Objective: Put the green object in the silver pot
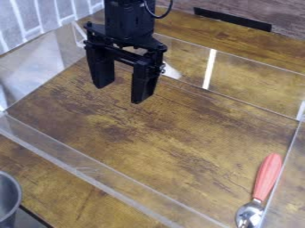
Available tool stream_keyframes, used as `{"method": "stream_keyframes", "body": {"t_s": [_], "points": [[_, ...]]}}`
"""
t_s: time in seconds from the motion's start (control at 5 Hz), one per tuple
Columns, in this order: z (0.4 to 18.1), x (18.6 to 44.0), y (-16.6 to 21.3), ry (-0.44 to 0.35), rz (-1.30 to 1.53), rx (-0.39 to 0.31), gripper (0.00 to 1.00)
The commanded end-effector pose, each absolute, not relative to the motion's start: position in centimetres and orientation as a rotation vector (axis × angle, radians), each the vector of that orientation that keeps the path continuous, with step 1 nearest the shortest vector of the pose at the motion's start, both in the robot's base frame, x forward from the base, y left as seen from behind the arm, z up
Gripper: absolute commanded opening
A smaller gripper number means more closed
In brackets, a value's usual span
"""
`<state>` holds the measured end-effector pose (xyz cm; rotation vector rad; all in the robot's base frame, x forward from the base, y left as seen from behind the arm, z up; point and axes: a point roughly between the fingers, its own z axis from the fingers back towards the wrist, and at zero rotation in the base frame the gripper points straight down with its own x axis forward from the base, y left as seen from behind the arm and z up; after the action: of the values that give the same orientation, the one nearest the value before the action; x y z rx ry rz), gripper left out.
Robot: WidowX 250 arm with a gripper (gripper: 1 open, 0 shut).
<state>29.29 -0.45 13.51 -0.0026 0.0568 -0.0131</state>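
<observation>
Camera view, nearest first: one metal vessel [9,196], probably the silver pot, is cut by the left edge; one red-handled spoon [259,191] lies near right. Farther, one claw [120,90] has its fingers apart; the vessel is nearward and left from it. Green object: none visible, so its direction I cannot tell.

Spoon [259,193] right, near table [152,136] corner; pot [9,196] left.

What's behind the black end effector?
Part of the wooden table shows around the end effector, and a small shiny patch peeks out at its right in the picture. What that patch belongs to is covered.
</observation>
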Motion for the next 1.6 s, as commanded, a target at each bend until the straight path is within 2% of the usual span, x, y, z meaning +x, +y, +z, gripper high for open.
{"method": "stream_keyframes", "body": {"t_s": [0.0,0.2,0.4,0.8,1.0,1.4], "points": [[12.2,28.7,-1.0,0.087,-0.074,0.006,1.00],[14.3,28.6,-0.6,0.018,-0.169,0.023,1.00],[14.1,28.5,0.1,0.018,-0.232,0.022,1.00],[14.2,28.6,-1.9,0.016,-0.331,0.021,1.00],[15.0,29.1,-3.5,0.005,-0.410,0.024,1.00],[15.0,30.4,-5.7,-0.018,-0.584,0.036,1.00]]}}
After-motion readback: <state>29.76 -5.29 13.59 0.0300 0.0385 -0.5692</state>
